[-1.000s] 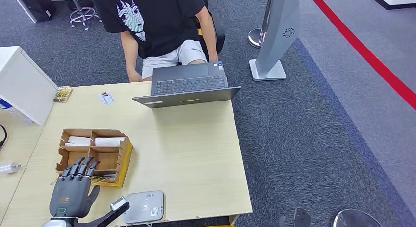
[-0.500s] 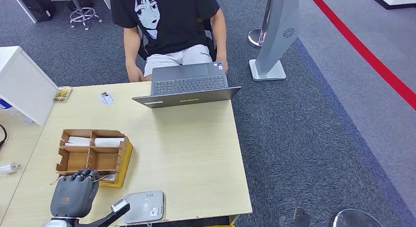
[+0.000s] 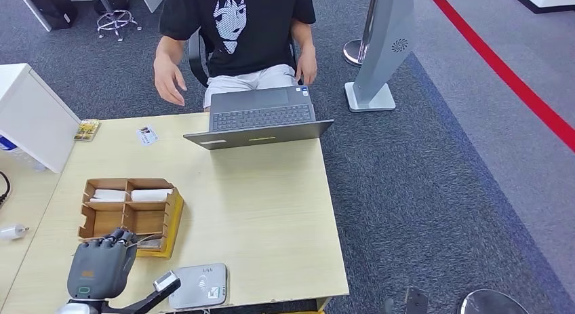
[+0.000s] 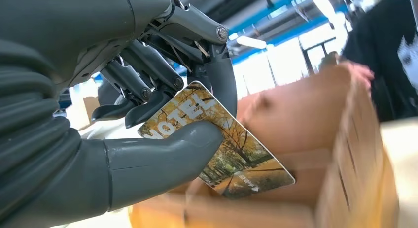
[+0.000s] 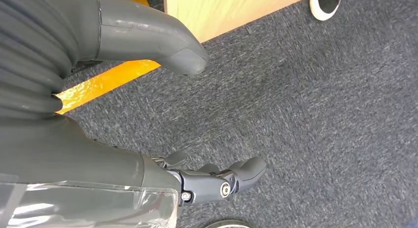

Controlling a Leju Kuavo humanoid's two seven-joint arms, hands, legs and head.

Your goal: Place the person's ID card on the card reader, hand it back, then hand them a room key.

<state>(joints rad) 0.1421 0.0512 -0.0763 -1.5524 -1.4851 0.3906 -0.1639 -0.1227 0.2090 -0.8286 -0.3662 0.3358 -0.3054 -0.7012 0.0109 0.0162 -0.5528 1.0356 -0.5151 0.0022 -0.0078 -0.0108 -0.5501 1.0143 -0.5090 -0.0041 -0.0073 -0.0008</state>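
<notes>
One room key (image 4: 231,154) in left hand (image 3: 102,266), seemingly pinched.

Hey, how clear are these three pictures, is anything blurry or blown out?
Head view: evenly lit and sharp across the desk, laptop and card reader. Left wrist view: the hotel key card and left hand holding it are crisp, the wooden organizer behind is smeared, and the bright windows are overexposed. Right wrist view: right hand and carpet in focus, flat light.
</notes>
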